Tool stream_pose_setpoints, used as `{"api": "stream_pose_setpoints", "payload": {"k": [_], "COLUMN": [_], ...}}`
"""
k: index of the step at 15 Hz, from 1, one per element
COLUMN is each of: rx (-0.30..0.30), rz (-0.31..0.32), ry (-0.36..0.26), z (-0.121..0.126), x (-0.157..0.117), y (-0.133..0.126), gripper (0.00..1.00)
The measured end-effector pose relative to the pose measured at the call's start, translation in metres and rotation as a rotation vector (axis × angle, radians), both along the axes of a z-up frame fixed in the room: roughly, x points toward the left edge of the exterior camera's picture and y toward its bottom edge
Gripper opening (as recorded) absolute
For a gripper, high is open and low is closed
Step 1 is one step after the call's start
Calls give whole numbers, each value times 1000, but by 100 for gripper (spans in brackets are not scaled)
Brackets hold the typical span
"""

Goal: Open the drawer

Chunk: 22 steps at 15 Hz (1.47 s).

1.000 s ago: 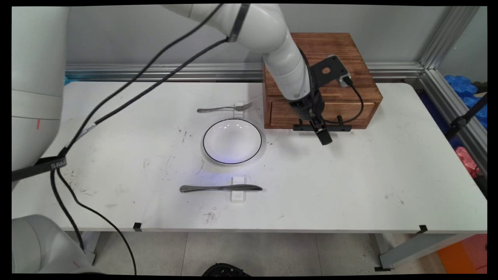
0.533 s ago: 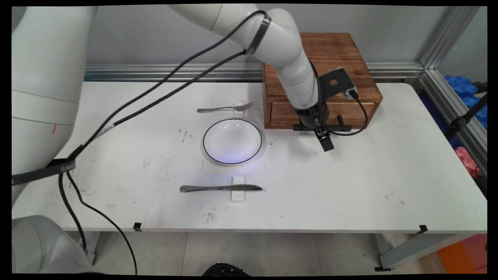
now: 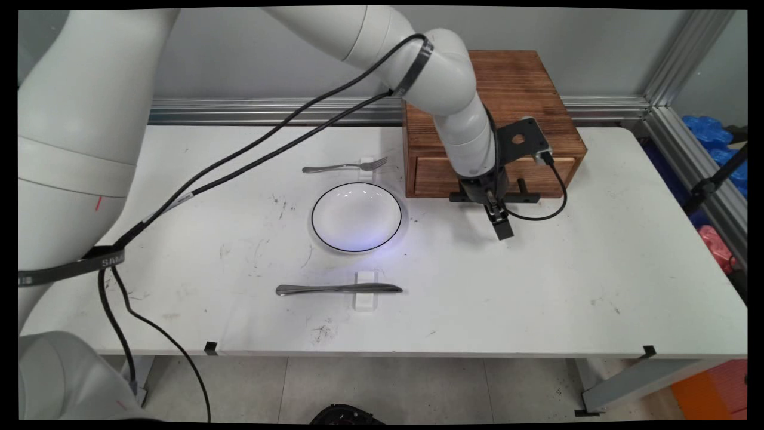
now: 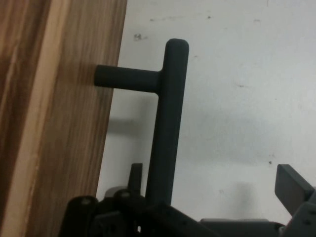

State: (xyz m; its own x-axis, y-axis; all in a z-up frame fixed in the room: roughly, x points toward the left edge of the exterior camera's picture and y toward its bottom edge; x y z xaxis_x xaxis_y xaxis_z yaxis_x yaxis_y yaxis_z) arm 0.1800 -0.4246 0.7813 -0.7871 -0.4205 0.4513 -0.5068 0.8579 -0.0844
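My black gripper [image 3: 499, 220] hangs low in front of the wooden drawer box [image 3: 507, 77], at its black bar handle [image 3: 528, 196]. In the hand view the handle bar [image 4: 165, 123] runs up the picture, standing off the wooden drawer front [image 4: 54, 123] on a short post. The bar lies between my open fingers: it is close beside the left finger [image 4: 134, 174], while the right finger [image 4: 292, 186] stands far off over the white table [image 4: 237, 98]. Nothing is gripped. The drawer front looks flush with the box.
A white plate with a black rim [image 3: 356, 216] sits left of the box. A fork [image 3: 344, 166] lies behind the plate and a knife [image 3: 338, 289] in front of it, each on a small white rest. Black cables hang from the arm across the table's left half.
The gripper has slid a little to the right and towards the table's near side along the drawer front. The plate, fork, knife and box have not moved.
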Motion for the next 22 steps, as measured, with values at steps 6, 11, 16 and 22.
{"api": "stream_pose_setpoints", "payload": {"k": [6, 11, 16, 22], "rx": [10, 31, 54, 74], "rz": [-27, -55, -86, -110], "ry": [-9, -9, -7, 1], "z": [-4, -2, 2, 6], "x": [-7, -12, -19, -30], "y": [8, 25, 49, 76], "gripper": [100, 100, 100, 100]}}
